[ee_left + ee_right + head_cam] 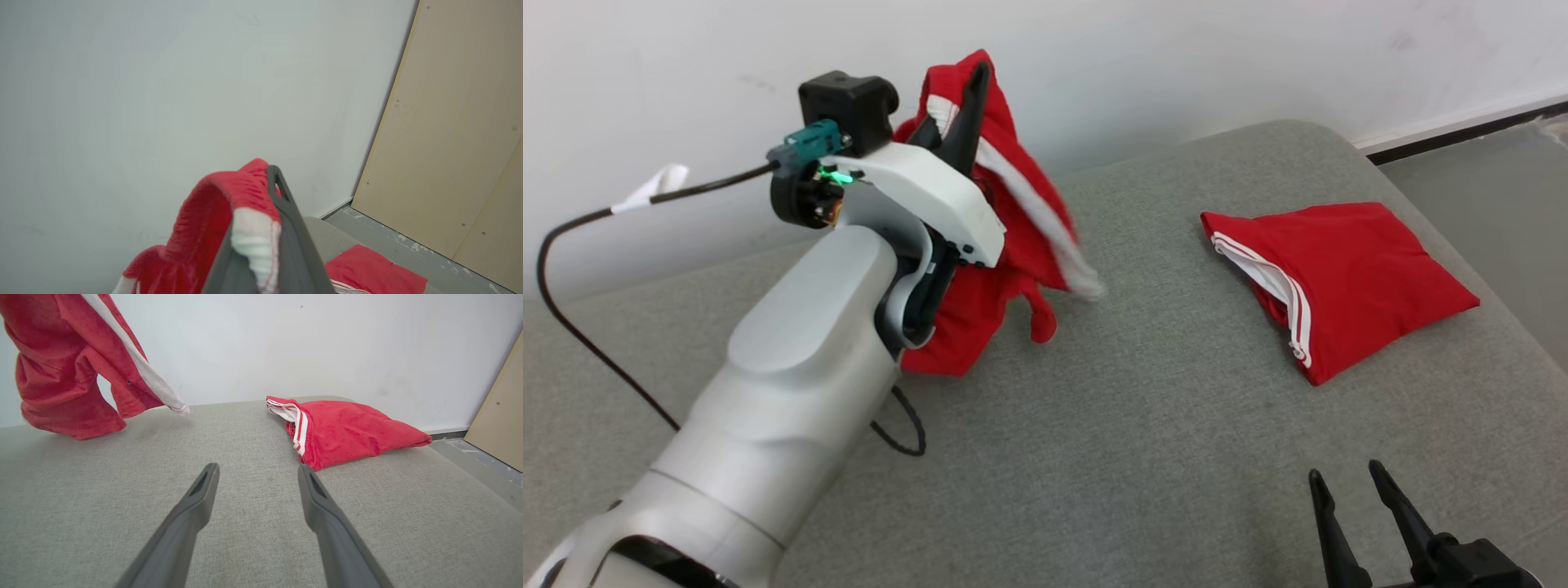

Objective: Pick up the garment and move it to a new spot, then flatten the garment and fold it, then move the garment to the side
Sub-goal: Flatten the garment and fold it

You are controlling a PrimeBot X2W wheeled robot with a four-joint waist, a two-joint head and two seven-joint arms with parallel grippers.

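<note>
Overall, a grey padded surface [1143, 425] set against a pale wall [1176, 57] carries the work. The left arm [792, 384] is raised over the far left part of it, and the left pincer [974, 90] is clamped on a ribbed red-and-white edge of the red garment [980, 318]. The cloth, marked by a white side stripe, hangs bunched from the fingers; whether its lowest folds touch the surface cannot be told. A second red garment [1347, 278], folded into a compact packet, lies on the right part of the surface, well apart from the hanging one. The right pincer [1344, 472] hovers low at the near right, jaws wide and empty. By this evidence the pick-up is done and the transfer to a new spot appears under way; flattening, folding and moving aside remain.
</note>
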